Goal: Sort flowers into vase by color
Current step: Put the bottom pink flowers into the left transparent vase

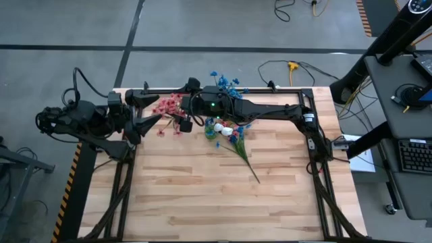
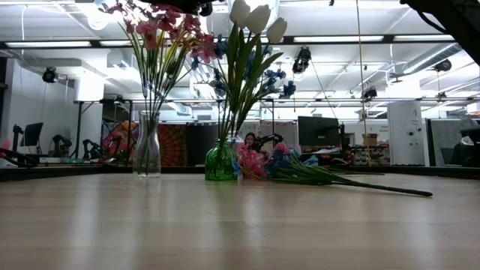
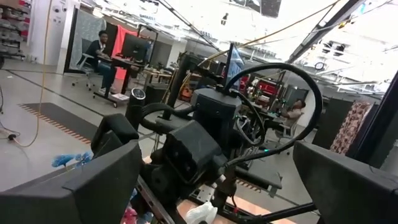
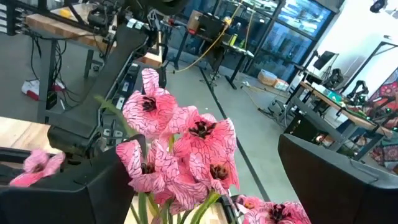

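Observation:
A clear glass vase (image 2: 148, 154) holds a bunch of pink flowers (image 1: 169, 104) near the table's far edge. Next to it, a green vase (image 2: 220, 163) carries white blossoms (image 2: 255, 16) and blue flowers (image 1: 226, 82). Several loose sprigs (image 1: 236, 143) lie flat on the table beside the green vase, with their stems pointing toward the near edge. My right gripper (image 4: 199, 158) is open and hovers over the pink bunch, its fingers on either side of the blossoms (image 4: 186, 146). My left gripper (image 1: 145, 119) is open at the table's left edge and faces the right arm.
The wooden table (image 1: 202, 202) has a black frame around its edges (image 1: 317, 155). The right arm (image 1: 270, 109) stretches across the far part of the table above the vases. Bare wood fills the near half. A person sits at a desk far off (image 3: 99, 53).

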Motion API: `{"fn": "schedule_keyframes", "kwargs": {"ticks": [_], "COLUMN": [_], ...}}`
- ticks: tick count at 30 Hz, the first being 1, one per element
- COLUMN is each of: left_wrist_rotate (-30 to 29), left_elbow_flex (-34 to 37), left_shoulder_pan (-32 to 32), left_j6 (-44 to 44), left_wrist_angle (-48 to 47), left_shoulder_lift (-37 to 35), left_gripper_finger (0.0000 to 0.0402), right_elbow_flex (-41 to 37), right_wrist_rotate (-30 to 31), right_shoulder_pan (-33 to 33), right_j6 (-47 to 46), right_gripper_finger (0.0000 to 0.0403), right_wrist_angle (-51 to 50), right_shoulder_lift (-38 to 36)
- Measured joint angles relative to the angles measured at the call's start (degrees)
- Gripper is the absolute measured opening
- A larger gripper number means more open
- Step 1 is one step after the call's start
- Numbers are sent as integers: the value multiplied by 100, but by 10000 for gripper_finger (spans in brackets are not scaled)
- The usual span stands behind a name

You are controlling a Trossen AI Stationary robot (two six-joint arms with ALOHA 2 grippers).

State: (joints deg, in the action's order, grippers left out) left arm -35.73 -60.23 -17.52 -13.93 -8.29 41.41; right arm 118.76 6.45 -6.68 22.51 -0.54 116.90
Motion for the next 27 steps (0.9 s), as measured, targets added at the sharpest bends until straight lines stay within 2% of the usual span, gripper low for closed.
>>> {"fn": "schedule_keyframes", "kwargs": {"ticks": [10, 14, 22, 27], "left_wrist_rotate": [-24, -39, -27, 381], "left_elbow_flex": [0, 0, 0, 0], "left_shoulder_pan": [-2, 0, 0, -7], "left_j6": [-67, -307, -211, -160], "left_wrist_angle": [-151, -405, -943, -980], "left_shoulder_lift": [-16, -39, -3, 184], "left_gripper_finger": [400, 400, 400, 385], "right_elbow_flex": [0, 0, -2, -2], "right_wrist_rotate": [-39, -39, -37, -37], "right_shoulder_pan": [108, 179, 377, 550], "right_j6": [-95, -101, -93, -92], "right_gripper_finger": [359, 359, 359, 359], "right_wrist_angle": [-94, -273, -669, -1268], "right_shoulder_lift": [-167, -361, -807, -1187]}}
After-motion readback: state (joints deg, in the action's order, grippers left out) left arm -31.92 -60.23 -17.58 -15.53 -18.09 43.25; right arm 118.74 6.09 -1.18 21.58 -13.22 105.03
